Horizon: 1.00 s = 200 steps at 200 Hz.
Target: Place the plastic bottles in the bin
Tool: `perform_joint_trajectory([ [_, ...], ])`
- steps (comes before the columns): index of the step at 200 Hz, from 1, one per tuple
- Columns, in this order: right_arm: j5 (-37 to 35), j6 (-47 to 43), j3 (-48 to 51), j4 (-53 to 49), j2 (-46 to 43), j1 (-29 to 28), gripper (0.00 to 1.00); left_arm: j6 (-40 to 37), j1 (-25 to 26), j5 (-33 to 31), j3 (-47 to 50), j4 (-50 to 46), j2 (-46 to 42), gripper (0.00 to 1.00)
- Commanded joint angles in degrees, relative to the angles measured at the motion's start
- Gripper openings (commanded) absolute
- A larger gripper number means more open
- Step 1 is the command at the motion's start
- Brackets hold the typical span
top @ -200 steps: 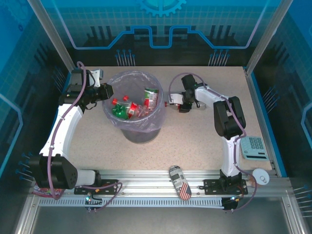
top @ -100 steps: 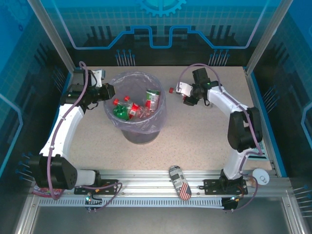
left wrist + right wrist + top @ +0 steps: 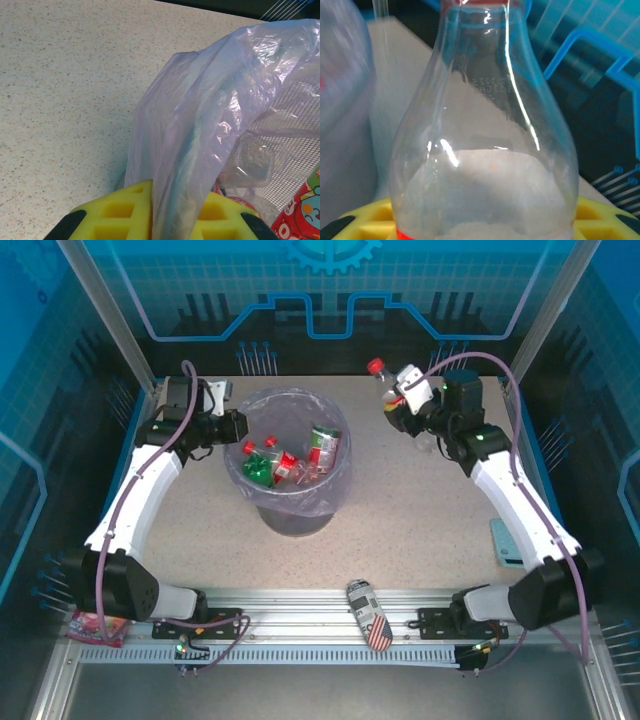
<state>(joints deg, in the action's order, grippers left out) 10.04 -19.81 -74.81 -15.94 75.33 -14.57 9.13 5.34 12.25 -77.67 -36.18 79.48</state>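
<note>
The left claw [image 3: 236, 428] is pinched tight on the rim of the lilac bag [image 3: 210, 115] lining the bin [image 3: 292, 518], at the bin's left side (the plastic runs up between its yellow fingers [image 3: 120, 210]). The right claw [image 3: 402, 392] grips a clear bottle [image 3: 384, 377] with a red cap, right of the bin and well apart from it, near the table's [image 3: 420, 520] far edge. More bottles [image 3: 272, 462] lie inside the bin.

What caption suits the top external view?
Left gripper pinches the bag lining the bin; right gripper holds a red-capped bottle to its right.
</note>
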Motion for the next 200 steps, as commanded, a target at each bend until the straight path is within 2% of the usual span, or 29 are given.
perform_joint_trajectory([
  [1,4.6,10.0,1.9,8.9,-3.6,-1.5,0.37,1.0,2.6,2.3,-1.6,-4.5,1.9,0.00],
  [62,7.6,17.1,1.6,20.7,-5.9,-11.5,0.38,2.8,6.3,3.1,-3.5,-3.8,5.0,0.00],
  [101,11.5,19.2,-1.5,25.6,0.4,-18.0,0.38,3.0,6.5,3.3,-2.3,-2.0,4.9,0.00],
  [127,10.8,16.3,-2.9,28.6,4.2,-21.6,0.38,2.6,6.5,2.5,-1.1,-1.2,4.2,0.00],
  [155,11.0,16.5,-4.9,31.1,8.5,-22.6,0.39,2.7,6.6,2.7,0.1,-0.1,3.6,0.00],
  [200,17.4,16.5,-6.8,39.8,17.6,-23.4,0.40,2.8,6.5,3.4,0.5,0.2,3.0,0.00],
])
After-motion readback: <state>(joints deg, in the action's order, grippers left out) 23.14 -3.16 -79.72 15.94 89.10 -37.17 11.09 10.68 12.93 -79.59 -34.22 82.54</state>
